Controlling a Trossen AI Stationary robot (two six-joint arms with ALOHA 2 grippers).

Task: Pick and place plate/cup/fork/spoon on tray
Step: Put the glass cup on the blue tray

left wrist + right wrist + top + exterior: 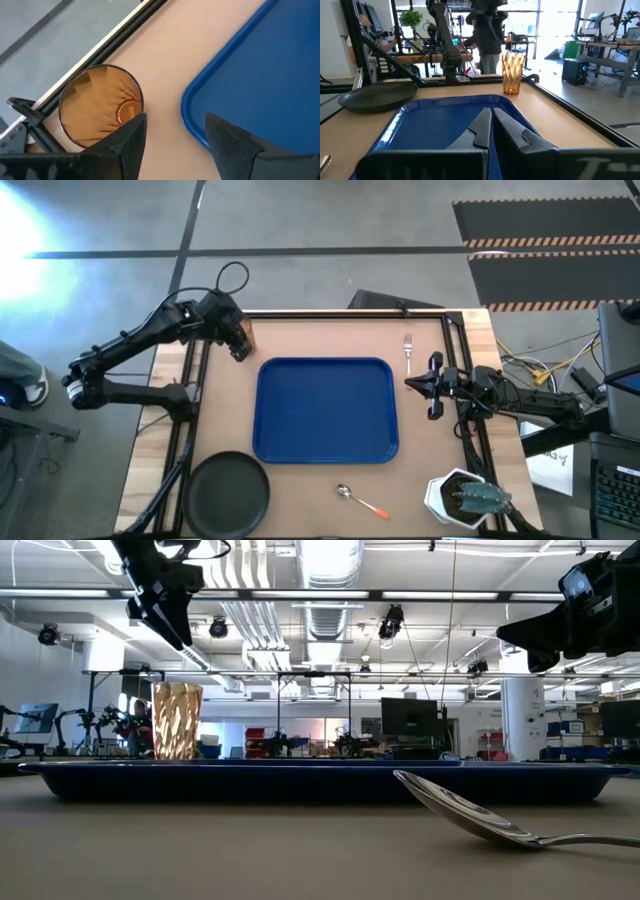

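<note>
Left gripper (pixel 238 340) hangs over the cup (pixel 243 337) beside the blue tray (pixel 326 409), seen from above. Right gripper (pixel 420 385) waits by the tray's other side. Low down, the cup (pixel 177 721) stands upright. Left wrist view: fingers (pixel 125 145) spread apart. Right wrist view: fingers (pixel 482 131) pressed together.

We see a white hexagonal plant pot (pixel 452 498) holding a green succulent (pixel 482 500) at the table's (pixel 330 340) near right corner. Yellow cables (pixel 540 370) lie on the floor beyond the table's right edge.
</note>
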